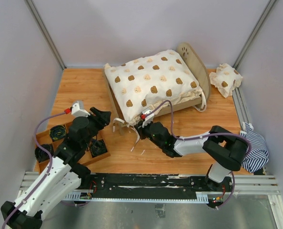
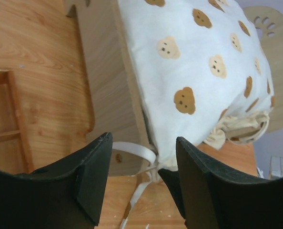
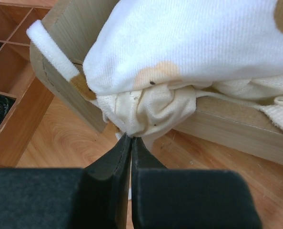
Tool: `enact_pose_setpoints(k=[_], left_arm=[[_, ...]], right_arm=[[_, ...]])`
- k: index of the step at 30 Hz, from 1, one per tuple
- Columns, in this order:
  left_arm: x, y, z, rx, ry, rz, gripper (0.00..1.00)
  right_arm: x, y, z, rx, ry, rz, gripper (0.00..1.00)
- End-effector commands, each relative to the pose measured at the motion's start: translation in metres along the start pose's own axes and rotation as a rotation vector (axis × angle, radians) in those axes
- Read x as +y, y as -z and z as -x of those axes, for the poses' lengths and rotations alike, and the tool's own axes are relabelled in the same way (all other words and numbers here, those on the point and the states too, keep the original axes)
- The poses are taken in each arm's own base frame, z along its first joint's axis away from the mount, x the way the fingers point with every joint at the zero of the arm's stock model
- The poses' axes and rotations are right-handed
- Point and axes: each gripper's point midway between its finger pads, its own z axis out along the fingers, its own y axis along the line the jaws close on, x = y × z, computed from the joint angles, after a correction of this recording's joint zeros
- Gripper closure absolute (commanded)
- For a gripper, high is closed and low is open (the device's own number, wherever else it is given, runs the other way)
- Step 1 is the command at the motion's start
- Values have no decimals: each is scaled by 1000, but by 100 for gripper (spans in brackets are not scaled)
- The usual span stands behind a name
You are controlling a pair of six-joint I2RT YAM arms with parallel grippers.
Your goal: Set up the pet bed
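1. Right gripper (image 3: 130, 143): jaws pressed together, pinching the ruffled hem of the bear-print cover (image 1: 151, 81) at the near foot corner.
2. Left gripper (image 2: 144, 143): jaws apart, holding nothing, poised just beside the footboard (image 2: 108, 95) and a loose white tie (image 2: 134, 150).
3. Pet bed (image 1: 195, 62): far centre of the table (image 1: 84, 86), paw-print headboard to the right; the cover lies puffed over the frame.
4. Bear-print pillow (image 1: 226, 78): off the bed, beyond the headboard.
5. Striped cloth (image 1: 256, 143): at the table's right edge, well apart.
6. Progress, judged: cover on but its corner untidy; the pillow has not been placed, and the ties appear loose.
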Motion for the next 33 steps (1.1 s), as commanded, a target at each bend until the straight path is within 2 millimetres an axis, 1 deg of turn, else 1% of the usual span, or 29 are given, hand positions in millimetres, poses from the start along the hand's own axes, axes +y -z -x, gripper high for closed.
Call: enact_pose_setpoints(k=[1, 5, 8, 10, 12, 13, 14, 16, 20, 23, 24, 25, 26, 31, 33], left_arm=[[-32, -9, -28, 116, -52, -186, 37], [-24, -20, -54, 211, -80, -154, 35], [-27, -23, -66, 236, -101, -206, 34], [-28, -24, -70, 239, -112, -233, 34], [-26, -25, -70, 237, -124, -228, 35], [-25, -25, -70, 237, -126, -218, 38], [-23, -25, -70, 238, -129, -208, 42], [-18, -23, -71, 255, -136, -182, 55], [-10, -16, -78, 299, -138, -151, 73], [-11, -8, -86, 346, -126, -170, 92], [-12, -5, -89, 365, -115, -179, 97], [-14, -1, -91, 382, -104, -191, 99], [-15, 3, -93, 399, -96, -205, 100], [-29, 27, -106, 491, -37, -316, 100], [-28, 33, -112, 521, -10, -326, 98]], right_arm=[[5, 4, 23, -40, 0, 35, 100], [17, 11, 38, -55, -14, 93, 100], [25, 16, 52, -71, -35, 128, 100], [29, 19, 59, -81, -47, 150, 100], [33, 20, 64, -84, -56, 166, 100], [34, 20, 66, -87, -62, 170, 100], [35, 20, 67, -88, -66, 172, 100], [36, 20, 70, -89, -72, 174, 100], [39, 17, 73, -91, -77, 186, 100], [39, 17, 72, -91, -80, 184, 100], [38, 16, 71, -90, -80, 179, 100], [37, 16, 70, -88, -79, 174, 100], [37, 16, 70, -87, -81, 171, 100], [38, 16, 75, -95, -88, 171, 100], [39, 16, 79, -102, -103, 175, 100]])
